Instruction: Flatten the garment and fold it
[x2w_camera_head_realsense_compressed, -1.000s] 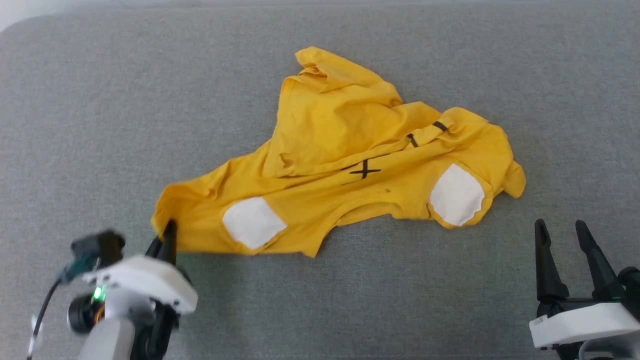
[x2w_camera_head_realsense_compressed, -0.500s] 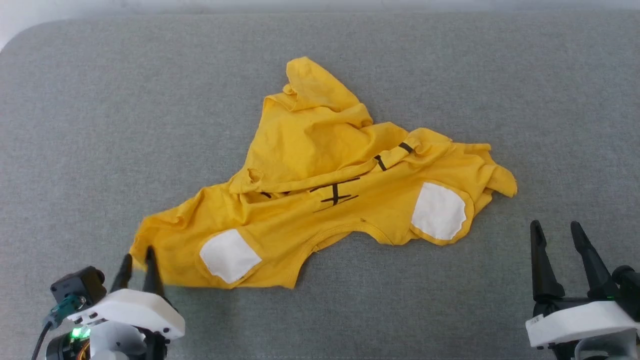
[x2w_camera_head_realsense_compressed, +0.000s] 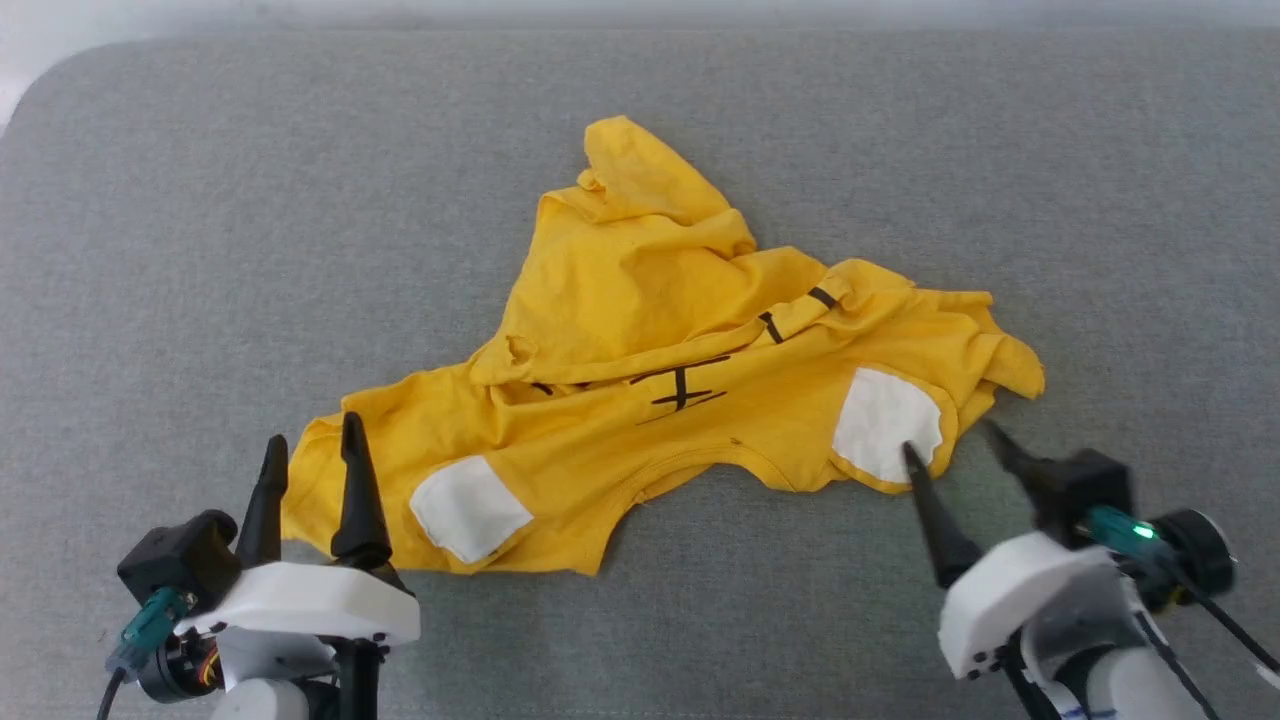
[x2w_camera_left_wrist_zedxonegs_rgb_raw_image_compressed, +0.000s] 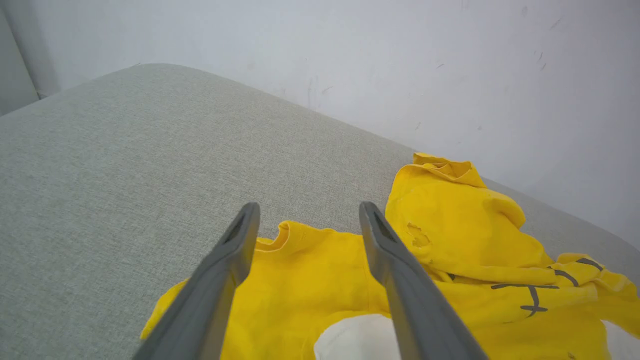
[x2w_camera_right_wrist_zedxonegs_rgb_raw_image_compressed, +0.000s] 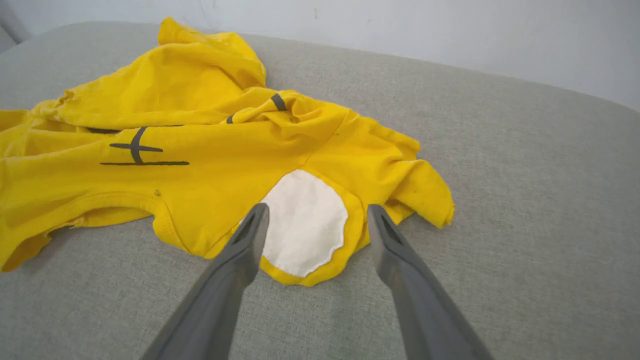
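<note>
T-shirt (x2w_camera_head_realsense_compressed: 640, 330) update: it's sitting about mid-counter, a crumpled yellow wedge with its bunched end pointing at the far edge and the long side facing you. Big change in the last second: your left claw (x2w_camera_head_realsense_compressed: 312, 430) was pinched on the shirt's left corner, and now it's let go. Fingers are spread wide with that corner lying slack under them; can't tell if they touch the cloth. Meanwhile your right claw (x2w_camera_head_realsense_compressed: 949, 437) has swung in from its parked spot, also spread, one tip just over the edge of the right-hand white patch (x2w_camera_head_realsense_compressed: 885, 425). It isn't gripping anything.

My read: the left-side tug is done and you're lining up a matching pull on the right. Flattening is barely started though, since the upper half is folded over the black line markings (x2w_camera_head_realsense_compressed: 685, 388) and the other white patch (x2w_camera_head_realsense_compressed: 468, 508) sits near the left claw.

Counter (x2w_camera_head_realsense_compressed: 200, 200) is covered in grey woven fabric with a rounded far-left corner (x2w_camera_head_realsense_compressed: 40, 70). Pale, slightly scuffed wall (x2w_camera_left_wrist_zedxonegs_rgb_raw_image_compressed: 450, 60) runs right behind the far edge.
</note>
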